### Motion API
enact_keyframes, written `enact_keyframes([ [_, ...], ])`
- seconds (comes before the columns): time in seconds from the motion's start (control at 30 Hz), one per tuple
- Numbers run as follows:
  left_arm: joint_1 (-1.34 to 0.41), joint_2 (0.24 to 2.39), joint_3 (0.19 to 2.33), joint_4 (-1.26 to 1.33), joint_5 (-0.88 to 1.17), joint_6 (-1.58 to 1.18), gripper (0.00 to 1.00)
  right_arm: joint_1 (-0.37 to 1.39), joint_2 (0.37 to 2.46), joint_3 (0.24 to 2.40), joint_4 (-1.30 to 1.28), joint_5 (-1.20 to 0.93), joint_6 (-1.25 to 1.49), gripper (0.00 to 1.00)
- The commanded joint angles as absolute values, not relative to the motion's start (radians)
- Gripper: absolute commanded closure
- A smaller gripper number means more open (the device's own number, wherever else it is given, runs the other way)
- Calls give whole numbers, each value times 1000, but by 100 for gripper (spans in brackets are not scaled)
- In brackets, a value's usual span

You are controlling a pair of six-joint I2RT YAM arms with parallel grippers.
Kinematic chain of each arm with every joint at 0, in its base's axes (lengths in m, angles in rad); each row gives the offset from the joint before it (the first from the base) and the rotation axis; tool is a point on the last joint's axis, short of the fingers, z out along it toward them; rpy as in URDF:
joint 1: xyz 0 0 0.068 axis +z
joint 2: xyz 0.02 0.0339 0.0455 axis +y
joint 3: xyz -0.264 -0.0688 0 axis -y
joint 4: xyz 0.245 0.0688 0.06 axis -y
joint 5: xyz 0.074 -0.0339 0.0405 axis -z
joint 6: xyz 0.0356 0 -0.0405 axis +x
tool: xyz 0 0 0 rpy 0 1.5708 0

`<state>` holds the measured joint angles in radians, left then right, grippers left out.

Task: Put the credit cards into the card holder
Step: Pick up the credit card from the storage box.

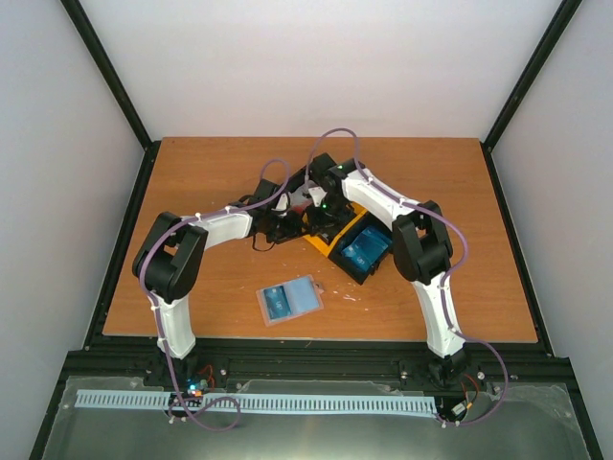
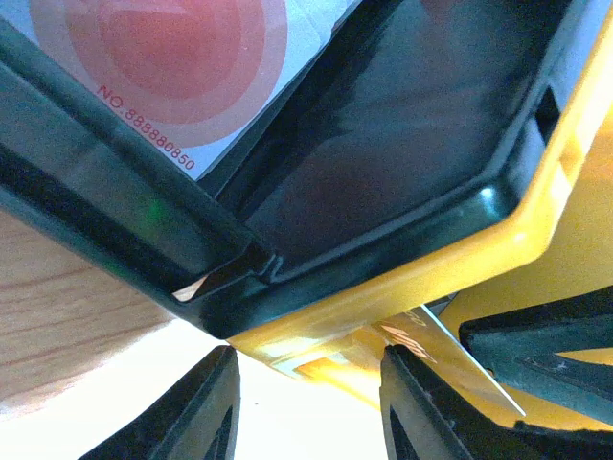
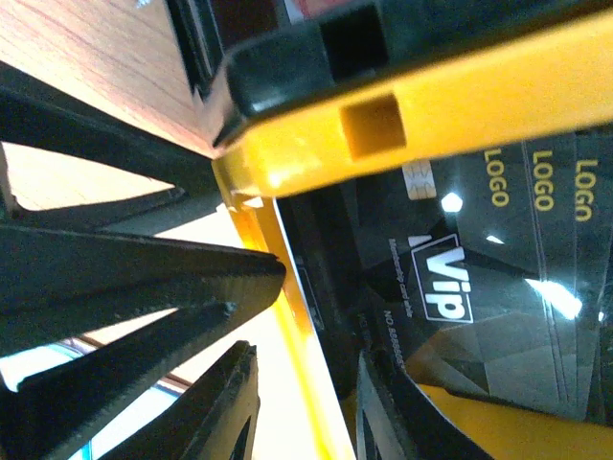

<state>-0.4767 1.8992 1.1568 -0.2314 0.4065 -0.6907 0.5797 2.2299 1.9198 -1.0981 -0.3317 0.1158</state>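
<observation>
The card holder point(image 1: 305, 293) lies open on the table near the front, with a blue card point(image 1: 279, 303) on its left half. More blue credit cards point(image 1: 364, 249) fill the nearer bin. Both grippers meet at the yellow middle bin. My left gripper point(image 2: 306, 412) stands open; the corner of a glossy card point(image 2: 421, 337) reaches between its fingers, against the right one. Above it a red-and-white card point(image 2: 163, 57) lies in a black tray. My right gripper point(image 3: 306, 422) is open astride the yellow bin wall point(image 3: 311, 355) and a thin card edge. A black VIP card point(image 3: 450, 287) lies beside it.
The black and yellow bins point(image 1: 330, 240) sit at an angle in the middle of the table, under both wrists. The left arm's fingers point(image 3: 144, 278) cross close to my right gripper. Black frame rails point(image 1: 306, 350) edge the table.
</observation>
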Motion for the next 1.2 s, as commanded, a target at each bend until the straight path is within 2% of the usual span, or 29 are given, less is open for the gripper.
enact_keyframes([
  [0.0,-472,1926,1190,-216,398,-669,58,586,2217,1905,-1139,-328,99,69],
  [0.2,-471,1920,1184,-217,395,-668,58,587,2224,1903,-1126,-299,71,68],
  [0.27,-471,1918,1183,-218,396,-670,58,588,2231,1904,-1106,-304,58,77],
  [0.53,-471,1899,1177,-218,403,-669,58,588,2186,1908,-1065,-248,47,97],
  [0.83,-471,1812,1158,-215,392,-685,54,588,2029,1906,-1073,-184,81,97],
  [1.07,-471,1632,1081,-197,334,-721,54,586,1837,1832,-1012,-275,182,97],
  [1.17,-471,1508,1014,-172,332,-755,52,585,1739,1742,-934,-377,299,97],
])
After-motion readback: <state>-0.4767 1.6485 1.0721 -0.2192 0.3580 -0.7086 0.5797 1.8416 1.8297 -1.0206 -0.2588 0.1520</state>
